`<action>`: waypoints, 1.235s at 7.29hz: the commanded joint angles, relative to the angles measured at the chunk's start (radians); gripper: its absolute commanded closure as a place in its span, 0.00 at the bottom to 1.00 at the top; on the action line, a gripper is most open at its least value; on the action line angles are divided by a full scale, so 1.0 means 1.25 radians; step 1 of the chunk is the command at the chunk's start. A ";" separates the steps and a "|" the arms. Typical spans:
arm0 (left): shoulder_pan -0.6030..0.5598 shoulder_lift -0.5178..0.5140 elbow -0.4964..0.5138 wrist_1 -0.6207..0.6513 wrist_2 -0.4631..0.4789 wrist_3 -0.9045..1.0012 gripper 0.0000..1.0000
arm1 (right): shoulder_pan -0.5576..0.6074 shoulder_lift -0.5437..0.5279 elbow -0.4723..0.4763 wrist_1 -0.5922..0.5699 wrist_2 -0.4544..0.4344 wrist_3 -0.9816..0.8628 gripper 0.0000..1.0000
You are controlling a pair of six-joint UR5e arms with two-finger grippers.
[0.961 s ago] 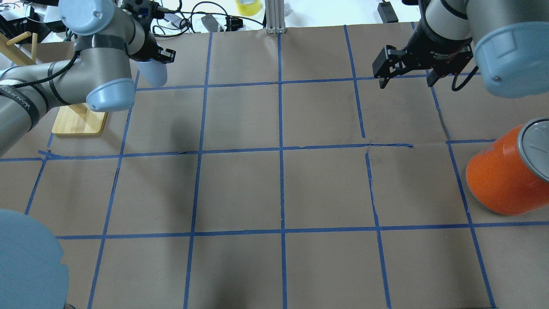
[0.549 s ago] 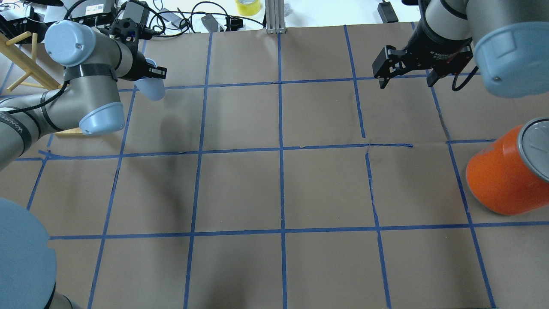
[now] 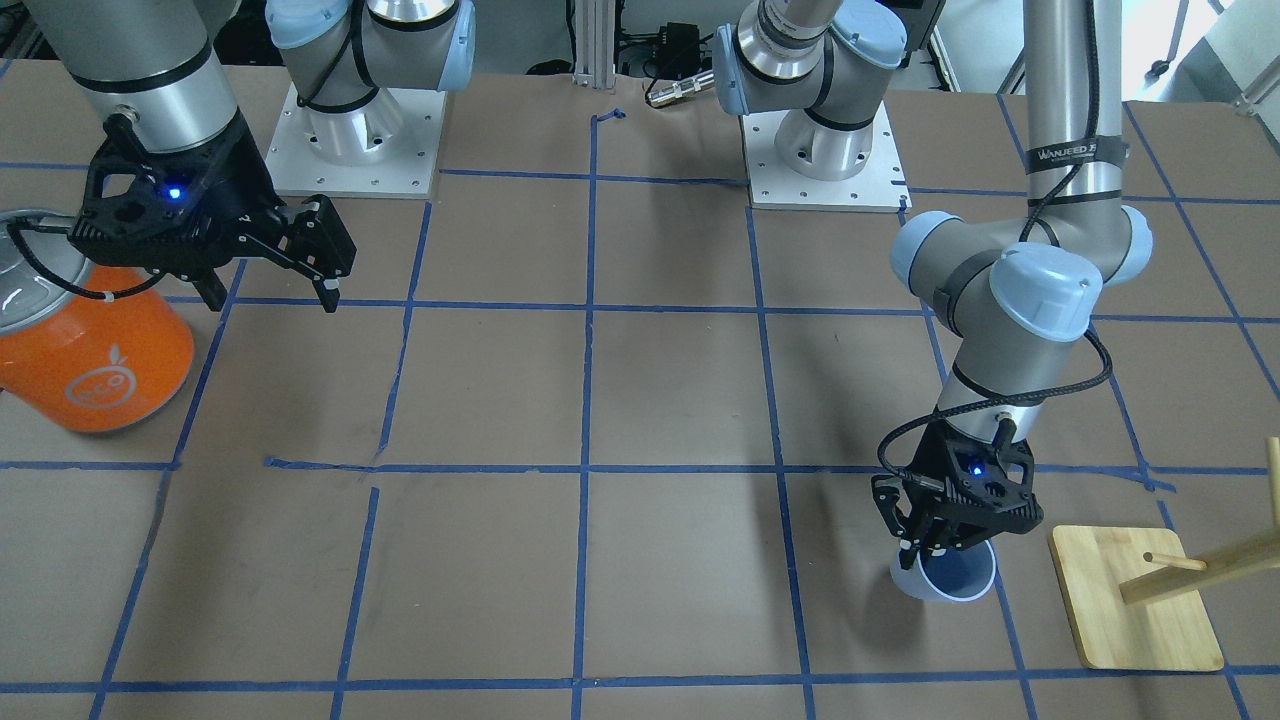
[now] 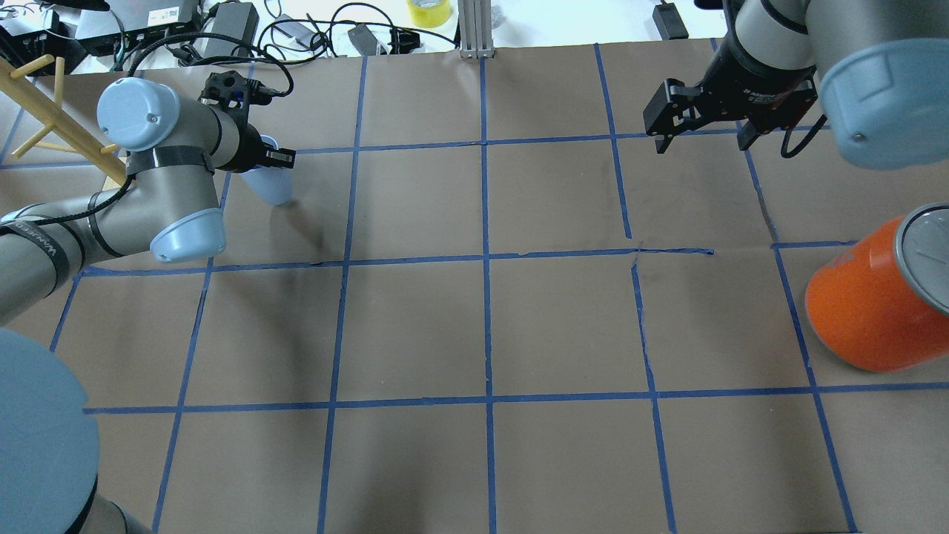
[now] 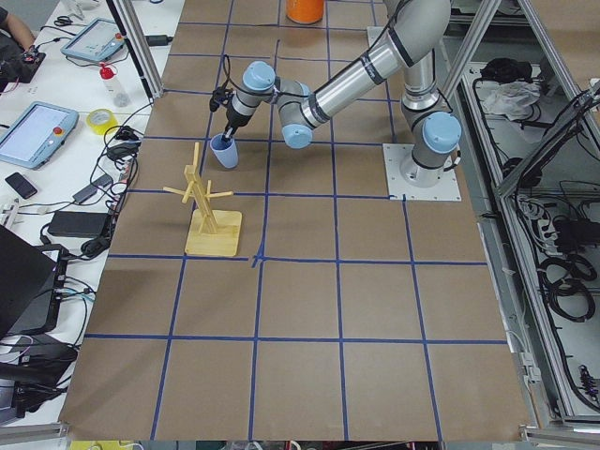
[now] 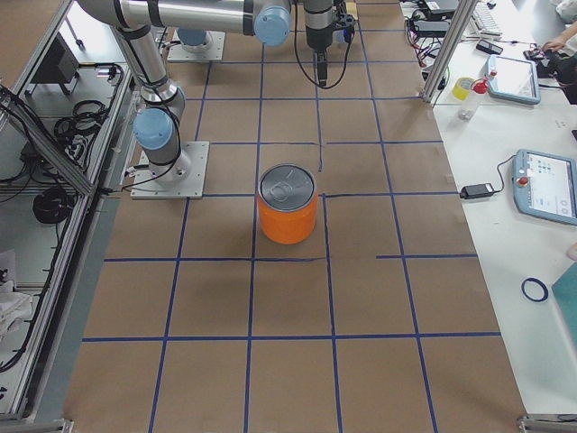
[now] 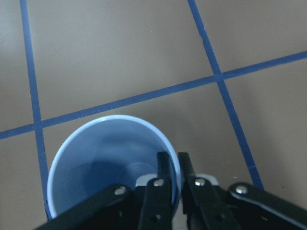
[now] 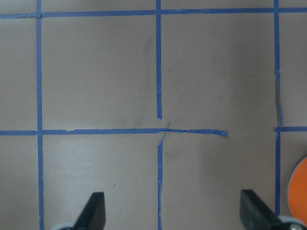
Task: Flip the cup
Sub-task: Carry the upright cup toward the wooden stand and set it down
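Observation:
The cup (image 3: 950,580) is a pale blue-white tumbler, upright with its mouth up, at the table's far left. It also shows in the overhead view (image 4: 271,185), the left side view (image 5: 223,152) and the left wrist view (image 7: 100,163). My left gripper (image 3: 935,550) is shut on the cup's rim, one finger inside and one outside (image 7: 171,160). The cup is at or just above the paper; I cannot tell whether it touches. My right gripper (image 4: 700,141) is open and empty above the far right, and shows again in the front view (image 3: 272,298) and the right wrist view (image 8: 170,211).
A large orange can with a silver lid (image 4: 867,304) (image 3: 90,360) stands at the right edge, below the right gripper. A wooden peg rack on a board (image 3: 1130,600) stands just left of the cup (image 5: 211,220). Blue tape lines grid the brown paper.
My left gripper has come down toward the table with the cup in it, and slightly nearer the robot. The right arm has not moved.

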 commanded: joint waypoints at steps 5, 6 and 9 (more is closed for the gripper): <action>-0.005 -0.014 -0.001 -0.025 0.001 0.001 0.15 | 0.000 0.000 0.001 0.000 0.000 -0.001 0.00; -0.005 -0.011 0.004 -0.054 0.002 0.001 0.00 | 0.000 0.001 0.001 0.000 0.000 -0.001 0.00; -0.010 0.037 0.127 -0.359 0.002 -0.016 0.00 | 0.000 0.000 0.001 0.000 0.000 -0.001 0.00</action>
